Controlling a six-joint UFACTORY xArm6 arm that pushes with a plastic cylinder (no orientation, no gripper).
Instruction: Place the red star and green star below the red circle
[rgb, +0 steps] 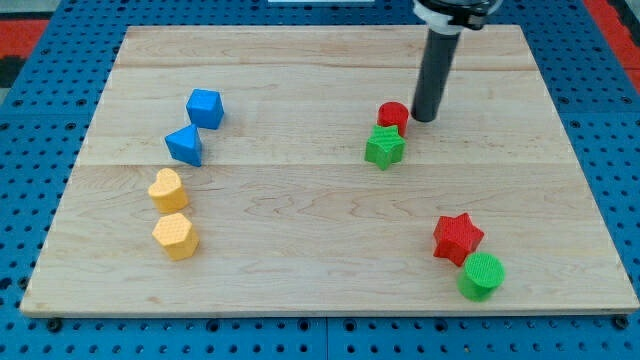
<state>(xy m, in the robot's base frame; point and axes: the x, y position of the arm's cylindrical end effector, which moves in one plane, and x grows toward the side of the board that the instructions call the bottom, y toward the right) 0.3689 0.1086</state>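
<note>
The red circle (393, 116) lies right of the board's middle, in the upper half. The green star (384, 147) sits just below it, touching it. The red star (457, 237) lies at the view's lower right, far from the red circle. My tip (424, 118) stands just right of the red circle, close to it or touching it, and up and right of the green star.
A green circle (481, 275) touches the red star's lower right. A blue cube (204, 108) and a blue triangle (184, 145) lie at the left. A yellow heart (167, 189) and a yellow hexagon (175, 235) lie below them. The wooden board (320, 285) lies on a blue pegboard.
</note>
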